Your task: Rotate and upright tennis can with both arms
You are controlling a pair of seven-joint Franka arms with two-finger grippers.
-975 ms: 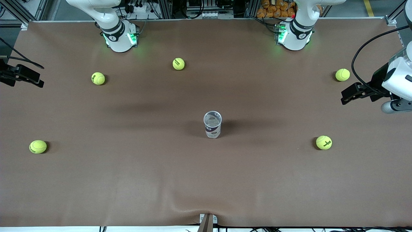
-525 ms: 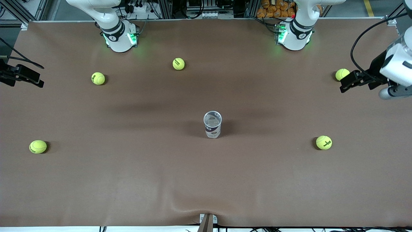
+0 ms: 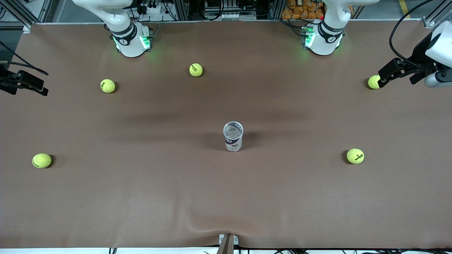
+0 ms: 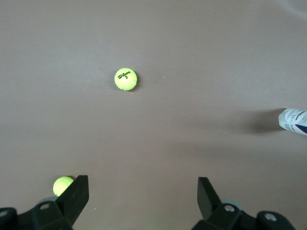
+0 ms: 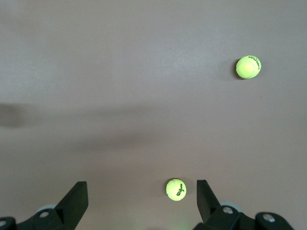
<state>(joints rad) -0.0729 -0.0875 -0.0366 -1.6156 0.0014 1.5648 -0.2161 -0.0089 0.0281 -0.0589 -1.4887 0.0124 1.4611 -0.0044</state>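
Observation:
The tennis can (image 3: pixel 233 136) stands upright in the middle of the table, its open silvery rim up and its white and dark-blue label near the base. Its edge also shows in the left wrist view (image 4: pixel 293 121). My left gripper (image 3: pixel 383 79) is up in the air at the left arm's end of the table, over a tennis ball (image 3: pixel 373 82). It is open and empty in the left wrist view (image 4: pixel 142 199). My right gripper (image 3: pixel 41 87) waits at the right arm's end of the table. It is open and empty in the right wrist view (image 5: pixel 140 200).
Several yellow-green tennis balls lie around the can: two near the arms' bases (image 3: pixel 196 70) (image 3: pixel 107 85), and one toward each end, nearer the camera (image 3: pixel 41 160) (image 3: pixel 355 156). A metal bracket (image 3: pixel 227 241) sits at the table's near edge.
My left gripper has drawn back from the table toward the arms' bases, and its fingers now cover part of the ball at that end. The can and the right arm have not moved.

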